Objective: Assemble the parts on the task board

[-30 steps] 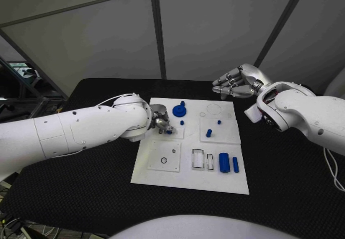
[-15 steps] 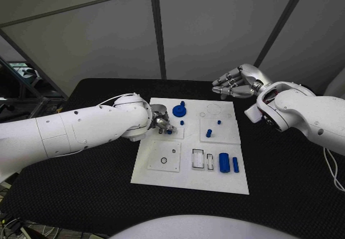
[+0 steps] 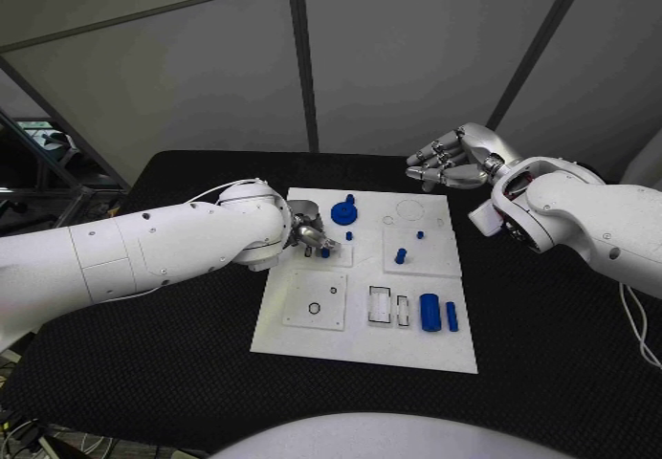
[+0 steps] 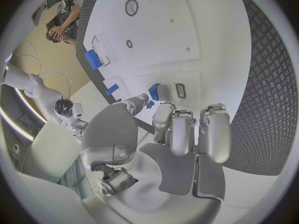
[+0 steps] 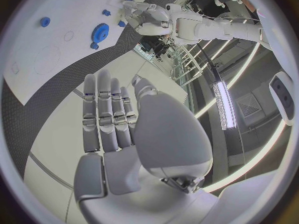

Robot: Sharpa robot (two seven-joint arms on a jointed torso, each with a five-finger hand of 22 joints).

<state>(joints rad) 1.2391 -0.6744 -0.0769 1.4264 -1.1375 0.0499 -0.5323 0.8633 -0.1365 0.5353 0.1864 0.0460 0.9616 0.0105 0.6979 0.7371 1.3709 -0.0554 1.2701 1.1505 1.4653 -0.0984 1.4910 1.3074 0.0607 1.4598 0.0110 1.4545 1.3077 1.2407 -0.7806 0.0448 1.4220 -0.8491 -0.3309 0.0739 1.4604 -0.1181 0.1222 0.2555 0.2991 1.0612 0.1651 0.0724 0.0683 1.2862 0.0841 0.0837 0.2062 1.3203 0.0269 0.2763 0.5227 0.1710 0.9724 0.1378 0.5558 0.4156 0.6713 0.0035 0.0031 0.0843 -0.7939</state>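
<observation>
The white task board (image 3: pixel 362 335) lies mid-table. My left hand (image 3: pixel 311 235) hovers low over its back left square plate and holds nothing, its fingers nearly closed above a small blue part (image 3: pixel 325 251); the left wrist view shows that part (image 4: pixel 154 91) below the fingertips (image 4: pixel 163 115), beside a small slot (image 4: pixel 181 90). A blue gear (image 3: pixel 343 212) sits just behind the hand and also appears in the right wrist view (image 5: pixel 99 33). My right hand (image 3: pixel 452 161) is raised beyond the board's back right corner, fingers apart and holding nothing (image 5: pixel 118 119).
Blue pegs stand on the board's right half (image 3: pixel 400 255) (image 3: pixel 419 233), with another peg (image 3: pixel 349 235) near the gear. A blue cylinder (image 3: pixel 430 312) and a blue bar (image 3: pixel 452 316) lie at the front right, next to two rectangular slots (image 3: pixel 389 306).
The left hand's fingers have shifted slightly over the square plate and the small blue part. The right hand has not moved.
</observation>
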